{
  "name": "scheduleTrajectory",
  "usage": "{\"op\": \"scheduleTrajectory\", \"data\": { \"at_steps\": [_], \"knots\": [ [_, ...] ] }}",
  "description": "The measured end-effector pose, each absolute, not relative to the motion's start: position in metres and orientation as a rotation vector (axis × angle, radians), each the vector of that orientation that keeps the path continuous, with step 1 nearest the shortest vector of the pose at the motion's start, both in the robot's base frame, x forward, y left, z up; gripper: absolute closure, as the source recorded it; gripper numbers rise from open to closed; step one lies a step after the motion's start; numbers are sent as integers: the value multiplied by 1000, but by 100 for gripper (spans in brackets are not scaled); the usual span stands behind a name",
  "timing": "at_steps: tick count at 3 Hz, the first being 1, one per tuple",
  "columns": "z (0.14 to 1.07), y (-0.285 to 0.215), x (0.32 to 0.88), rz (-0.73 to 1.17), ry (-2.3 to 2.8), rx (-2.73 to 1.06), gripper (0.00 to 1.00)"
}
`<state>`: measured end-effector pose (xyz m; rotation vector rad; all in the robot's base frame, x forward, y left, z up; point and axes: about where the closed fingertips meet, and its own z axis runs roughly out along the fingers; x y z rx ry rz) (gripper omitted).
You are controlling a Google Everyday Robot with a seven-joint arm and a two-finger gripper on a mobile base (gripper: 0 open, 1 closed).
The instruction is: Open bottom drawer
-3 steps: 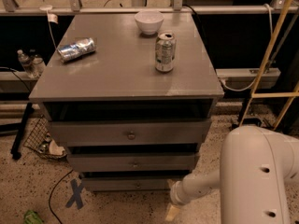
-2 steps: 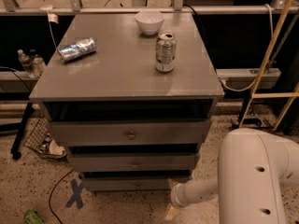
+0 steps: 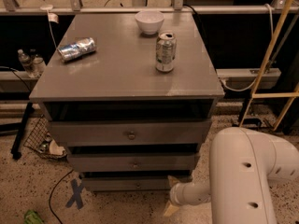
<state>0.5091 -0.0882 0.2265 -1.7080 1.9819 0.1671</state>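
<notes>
The grey cabinet has three drawers, each with a small round knob. The bottom drawer (image 3: pixel 126 184) is the lowest and looks narrowest, and its front sits back under the middle drawer (image 3: pixel 133 162). My gripper (image 3: pixel 171 195) is low by the floor at the bottom drawer's right end, at the tip of my white arm (image 3: pixel 243 181). It is to the right of the bottom knob (image 3: pixel 138 185). The top drawer (image 3: pixel 131 133) sits above both.
On the cabinet top stand a white bowl (image 3: pixel 149 21) and an upright can (image 3: pixel 165 51), with a crushed can (image 3: pixel 76 49) lying at the left. A wire basket (image 3: pixel 44 141) and cables lie on the floor at the left. A blue tape cross (image 3: pixel 74 193) marks the floor. Yellow poles (image 3: pixel 266 59) lean at the right.
My arm's large white link has shifted a little to the left. The gripper stays low by the bottom drawer's right end. The drawers look the same.
</notes>
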Motion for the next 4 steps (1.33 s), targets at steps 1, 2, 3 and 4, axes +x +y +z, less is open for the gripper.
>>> {"op": "scheduleTrajectory", "data": {
  "at_steps": [1, 2, 3, 4],
  "knots": [
    [222, -87, 512, 135, 1970, -1724, 0],
    [211, -86, 522, 71, 1945, -1765, 0],
    [198, -87, 538, -3, 1931, -1783, 0],
    [184, -82, 561, -96, 1908, -1790, 0]
  ]
}}
